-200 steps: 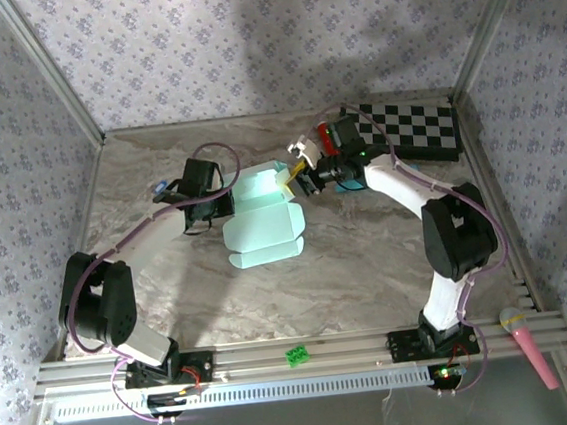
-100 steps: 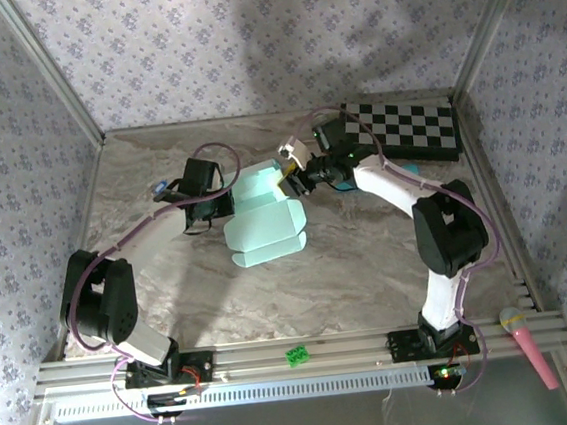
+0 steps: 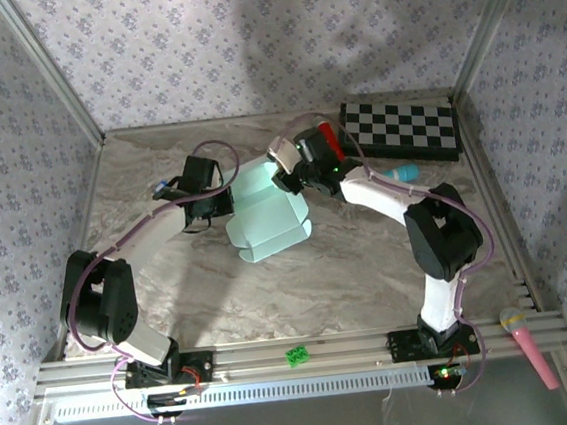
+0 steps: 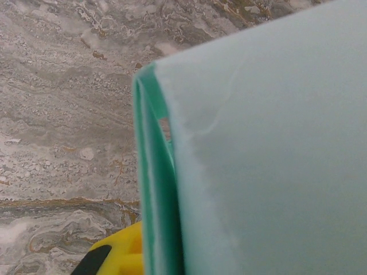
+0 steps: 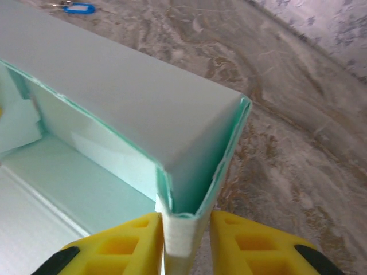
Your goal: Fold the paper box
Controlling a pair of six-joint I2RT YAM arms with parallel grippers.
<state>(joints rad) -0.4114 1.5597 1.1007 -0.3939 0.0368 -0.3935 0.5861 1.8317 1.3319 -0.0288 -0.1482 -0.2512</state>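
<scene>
Paper box [image 3: 269, 222], mint-green card and half erected, sits at the middle of the table [image 3: 321, 289], slightly toward the far edge, between the two arms. Nearest, by the near right corner, a pink toy microphone [image 3: 527, 342] lies on the frame rail, well apart from the work. Next comes the box's near panel, lying flat toward the near edge, with the walls rising behind it. Left gripper [image 3: 221, 206] is pressed together on the box's left wall. Its wrist view shows the card edge hard against one yellow finger [image 4: 117, 258], probably to anchor the box. Right gripper [image 5: 184, 243], reaching in from the far right, is closing its yellow pads around a doubled corner fold, likely to sharpen that crease. Farthest, a teal toy microphone [image 3: 397, 174] and a checkerboard [image 3: 401, 131] rest toward the far right corner.
</scene>
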